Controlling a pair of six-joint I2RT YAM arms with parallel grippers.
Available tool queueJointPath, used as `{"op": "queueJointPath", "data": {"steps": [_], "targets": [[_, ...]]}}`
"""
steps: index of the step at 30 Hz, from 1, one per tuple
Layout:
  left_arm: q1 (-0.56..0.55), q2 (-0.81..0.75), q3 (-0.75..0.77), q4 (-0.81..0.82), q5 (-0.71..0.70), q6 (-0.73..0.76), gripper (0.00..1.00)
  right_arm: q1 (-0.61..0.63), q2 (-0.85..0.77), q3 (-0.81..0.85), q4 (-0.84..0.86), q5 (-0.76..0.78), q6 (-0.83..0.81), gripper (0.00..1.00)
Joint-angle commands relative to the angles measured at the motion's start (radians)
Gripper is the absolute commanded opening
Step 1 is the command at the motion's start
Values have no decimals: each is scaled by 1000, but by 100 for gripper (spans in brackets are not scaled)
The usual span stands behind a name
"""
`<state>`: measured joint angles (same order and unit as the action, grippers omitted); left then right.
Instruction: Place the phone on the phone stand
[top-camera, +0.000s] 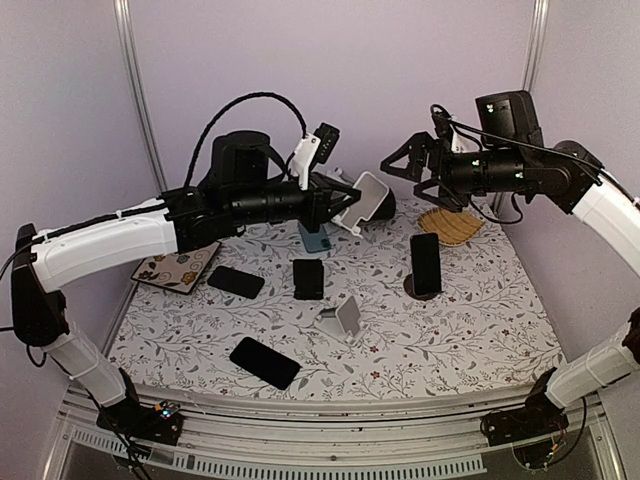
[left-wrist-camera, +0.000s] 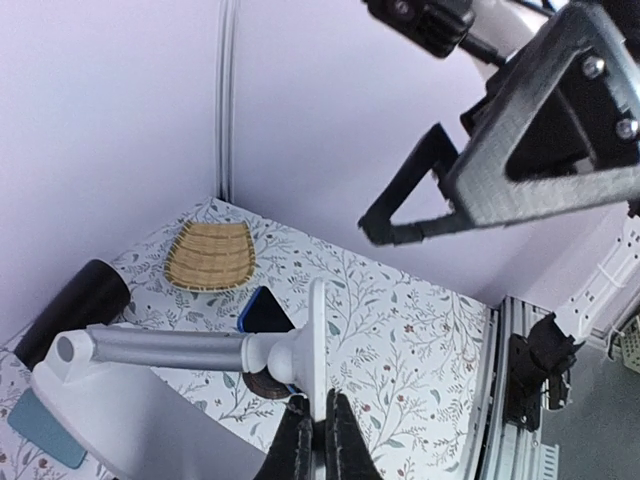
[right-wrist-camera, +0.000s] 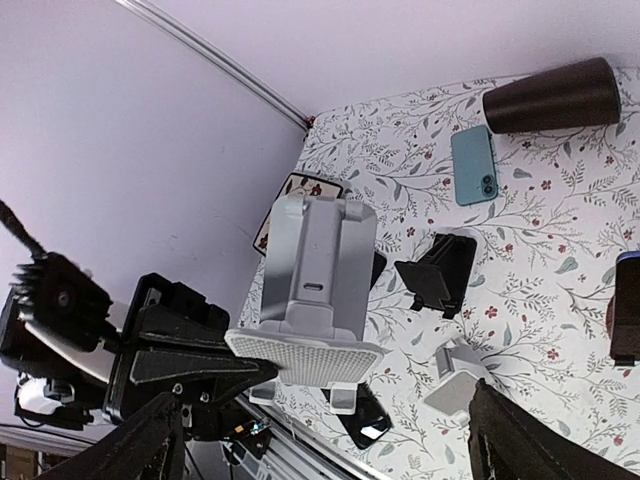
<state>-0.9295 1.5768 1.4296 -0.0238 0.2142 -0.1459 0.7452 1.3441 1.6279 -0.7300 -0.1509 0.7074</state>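
My left gripper (top-camera: 335, 200) is shut on the rectangular base plate of a white phone stand (top-camera: 362, 203) and holds it in the air over the back of the table. In the left wrist view the fingers (left-wrist-camera: 300, 440) pinch the plate's edge (left-wrist-camera: 318, 335). My right gripper (top-camera: 412, 168) is open and empty, just right of the stand; in its wrist view the stand (right-wrist-camera: 315, 270) fills the middle between its spread fingers. A black phone (top-camera: 425, 263) leans on a dark round stand. Two black phones (top-camera: 236, 281) (top-camera: 264, 362) and a teal phone (top-camera: 316, 240) lie flat.
A black stand (top-camera: 308, 278) and a silver stand (top-camera: 342, 318) sit mid-table. A wicker basket (top-camera: 450, 226) and a dark cylinder (top-camera: 386, 206) are at the back. A patterned card (top-camera: 175, 268) lies at the left edge.
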Motion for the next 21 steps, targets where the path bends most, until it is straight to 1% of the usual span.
{"op": "queueJointPath", "data": {"steps": [1, 7, 12, 18, 20, 21], "targets": [[-35, 38, 17, 144, -122, 14, 0, 1, 58, 28, 88, 33, 134, 99], [-44, 67, 15, 179, -129, 9, 0, 14, 95, 13, 131, 67, 137, 99], [-48, 79, 15, 189, -131, -2, 0, 19, 126, 15, 120, 99, 108, 100], [-48, 96, 20, 206, -114, -22, 0, 20, 145, 14, 98, 140, 85, 98], [-47, 102, 23, 208, -105, -30, 0, 21, 150, 13, 104, 141, 78, 95], [-47, 105, 26, 207, -102, -33, 0, 21, 151, 15, 109, 134, 73, 90]]}}
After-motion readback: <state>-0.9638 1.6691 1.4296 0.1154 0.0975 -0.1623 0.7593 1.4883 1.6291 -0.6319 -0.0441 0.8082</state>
